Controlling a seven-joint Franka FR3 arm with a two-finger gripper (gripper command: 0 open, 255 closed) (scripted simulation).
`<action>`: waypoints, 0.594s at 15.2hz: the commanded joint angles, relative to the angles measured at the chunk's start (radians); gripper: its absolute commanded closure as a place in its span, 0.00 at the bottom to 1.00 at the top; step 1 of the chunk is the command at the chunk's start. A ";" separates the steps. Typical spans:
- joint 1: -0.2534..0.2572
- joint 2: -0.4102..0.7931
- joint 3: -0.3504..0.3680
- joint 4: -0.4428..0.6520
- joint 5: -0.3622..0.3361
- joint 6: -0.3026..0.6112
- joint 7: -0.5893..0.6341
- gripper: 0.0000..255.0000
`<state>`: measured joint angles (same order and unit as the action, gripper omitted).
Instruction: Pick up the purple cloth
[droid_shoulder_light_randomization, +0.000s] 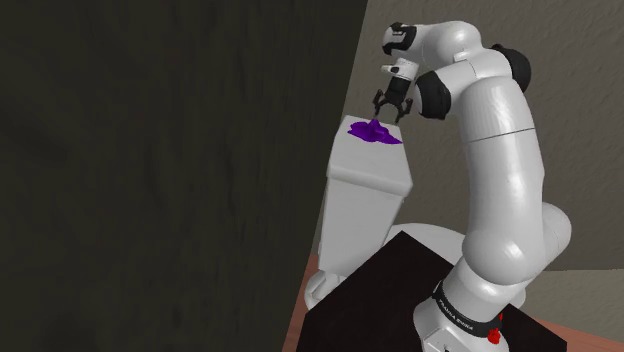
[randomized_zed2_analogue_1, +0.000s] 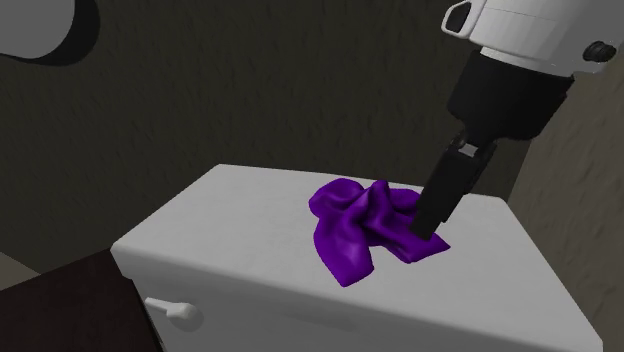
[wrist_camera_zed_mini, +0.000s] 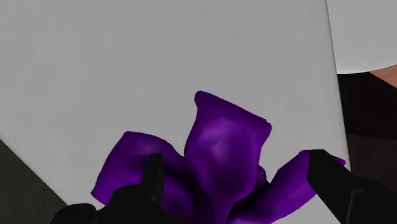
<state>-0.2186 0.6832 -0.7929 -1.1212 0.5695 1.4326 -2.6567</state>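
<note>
cloth of deep purple, crumpled into soft folds (droid_shoulder_light_randomization: 373, 131) (randomized_zed2_analogue_1: 360, 225) (wrist_camera_zed_mini: 222, 153), lies on the flat white lid of a toilet tank (droid_shoulder_light_randomization: 375, 165) (randomized_zed2_analogue_1: 230, 215) (wrist_camera_zed_mini: 127, 63). in the shoulder view it sits at the far end of the lid; in the second exterior view it is right of the lid's middle. the white franka arm with dark joints (droid_shoulder_light_randomization: 500, 150) (randomized_zed2_analogue_1: 520, 30) reaches down from above, and its black jaws are lowered onto the cloth. in the wrist view they stand spread apart with the raised middle fold between them, 1 tip on each side, not clenched on the fabric. in the second exterior view a black tip touches the cloth's right edge. a small white flush lever (randomized_zed2_analogue_1: 172, 312) sticks out from the tank's front. the black box stand (droid_shoulder_light_randomization: 390, 300) sits just beside the tank, and a dark rough wall (droid_shoulder_light_randomization: 150, 150) rises behind.
</note>
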 joint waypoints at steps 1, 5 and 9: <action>0.002 0.015 0.003 -0.001 -0.009 0.006 -0.017 0.00; 0.023 0.017 0.003 -0.069 -0.008 0.066 -0.032 0.00; 0.020 0.020 0.004 -0.060 -0.006 0.062 -0.030 1.00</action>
<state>-0.1986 0.7031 -0.7886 -1.1799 0.5638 1.4937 -2.6864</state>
